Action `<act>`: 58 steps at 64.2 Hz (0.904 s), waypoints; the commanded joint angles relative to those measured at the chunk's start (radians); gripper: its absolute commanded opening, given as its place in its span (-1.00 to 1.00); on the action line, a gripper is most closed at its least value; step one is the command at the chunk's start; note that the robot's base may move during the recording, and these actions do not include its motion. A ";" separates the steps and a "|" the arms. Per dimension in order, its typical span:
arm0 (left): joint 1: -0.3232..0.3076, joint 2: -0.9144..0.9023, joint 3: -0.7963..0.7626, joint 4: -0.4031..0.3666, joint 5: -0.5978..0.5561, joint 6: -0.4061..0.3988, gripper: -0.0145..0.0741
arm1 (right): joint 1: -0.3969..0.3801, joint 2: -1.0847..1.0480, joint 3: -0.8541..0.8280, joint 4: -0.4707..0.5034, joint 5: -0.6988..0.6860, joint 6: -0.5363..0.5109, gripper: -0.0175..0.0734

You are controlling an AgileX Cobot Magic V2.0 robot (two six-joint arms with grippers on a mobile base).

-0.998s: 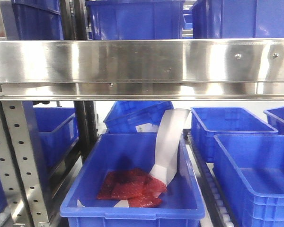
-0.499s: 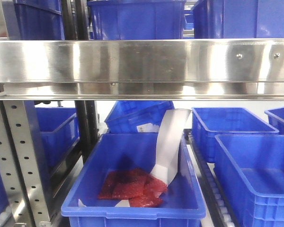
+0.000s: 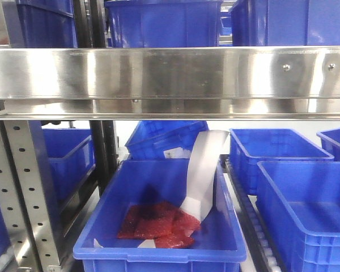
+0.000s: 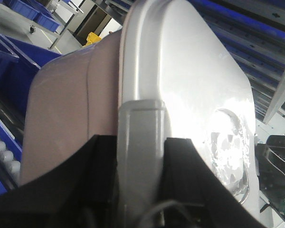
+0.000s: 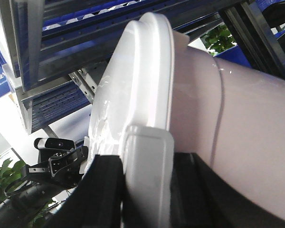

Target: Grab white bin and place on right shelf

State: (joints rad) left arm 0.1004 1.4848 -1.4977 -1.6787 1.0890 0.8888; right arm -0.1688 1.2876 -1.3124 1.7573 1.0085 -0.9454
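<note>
Carrying looks like the step in hand. The white bin [image 4: 180,71] fills both wrist views, pinned end to end between the two arms. On the left gripper [image 4: 140,159], the dark fingers [image 4: 80,185] sit tight on either side of the grey lid clip [image 4: 140,123]. They are narrowed right down onto it, so this gripper has the bin by that end. It's the same story for the right gripper [image 5: 147,183]: its black fingers [image 5: 102,190] are hard against a pale clip [image 5: 147,152] just under the overhanging lid [image 5: 142,71]. No support shows beneath the tub in either view, so I'd judge it to be up in the air. Whether it hangs level, I cannot tell.

Over to the front camera, where the bin doesn't show at all. The right shelf [image 3: 170,73] is dead ahead, its shiny front rail running edge to edge across the frame. Blue crates [image 3: 294,147] line the levels above and below. The nearest crate [image 3: 158,249] holds red packets [image 3: 156,224] and a curling white strip [image 3: 201,170].

The next move, as I read it, calls for both arms to travel together. They need to bring the tub up over that front rail and onto a shelf level with room for it. The hold is on two small clips only. If one arm leads the other, the bin could twist or slip free.
</note>
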 commanded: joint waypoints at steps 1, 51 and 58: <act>-0.042 -0.049 -0.039 -0.062 0.217 0.023 -0.87 | 0.029 -0.041 -0.043 0.154 0.125 -0.013 -0.10; -0.042 -0.049 -0.039 -0.069 0.220 0.023 -0.87 | 0.029 -0.041 -0.043 0.155 0.125 -0.013 -0.10; -0.042 -0.049 -0.039 -0.069 0.220 0.023 -0.87 | 0.029 -0.041 -0.043 0.155 0.150 -0.012 -0.10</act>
State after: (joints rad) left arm 0.1004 1.4848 -1.4977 -1.6787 1.0890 0.8888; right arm -0.1688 1.2876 -1.3124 1.7573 1.0040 -0.9454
